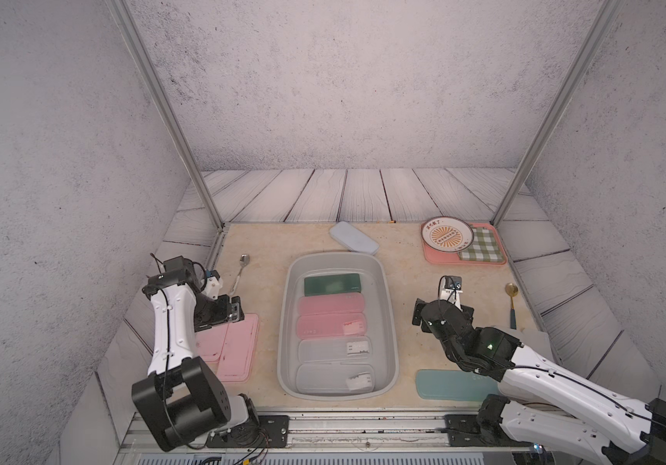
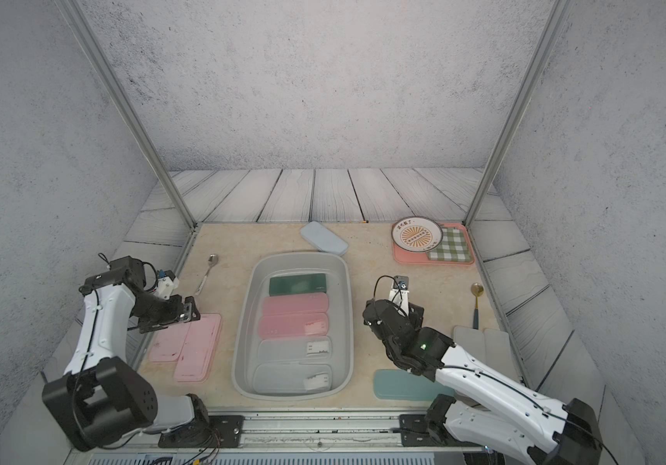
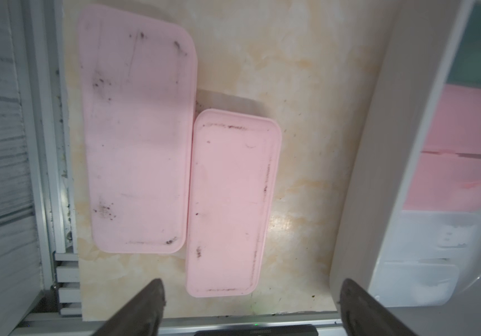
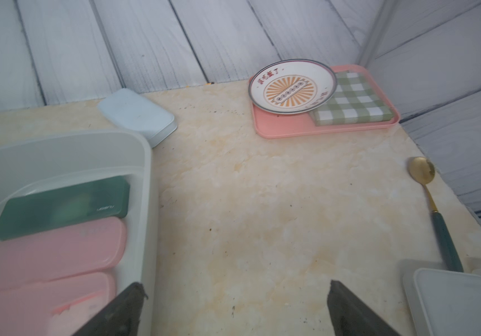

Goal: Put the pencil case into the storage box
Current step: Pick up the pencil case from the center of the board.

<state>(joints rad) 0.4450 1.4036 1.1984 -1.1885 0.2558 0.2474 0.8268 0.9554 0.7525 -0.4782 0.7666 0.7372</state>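
Plainly, the left gripper [image 3: 250, 288] hangs with its fingers [image 3: 146, 308] spread wide and nothing between them, over the far end of two pink pencil cases. These lie flat on the tabletop [image 1: 411, 282], well outside the storage box [image 1: 337, 255] on its left-arm side. The nearer pink case [image 3: 230, 203] and the outer pink case [image 3: 137, 131] touch along their long edges, set staggered, and both are smudged with dark marks. The right gripper [image 4: 234, 286] is also wide open and empty, above bare tabletop just beside the opposite long wall of the storage box. Inside the box five cases lie flat in a row: a dark green case [image 1: 332, 284] at the far end, then two pink ones, then two translucent ones toward the near end. Beyond the far end of the box lies a pale blue case [image 1: 353, 237], and off its near right corner a teal case [image 1: 456, 385]. A silver spoon [image 1: 242, 265] lies left of the box and a gold spoon [image 1: 511, 300] right of it. A salmon tray [image 1: 444, 261] with a plate [image 1: 447, 235] and a checked cloth [image 1: 482, 245] sits off its far right corner.
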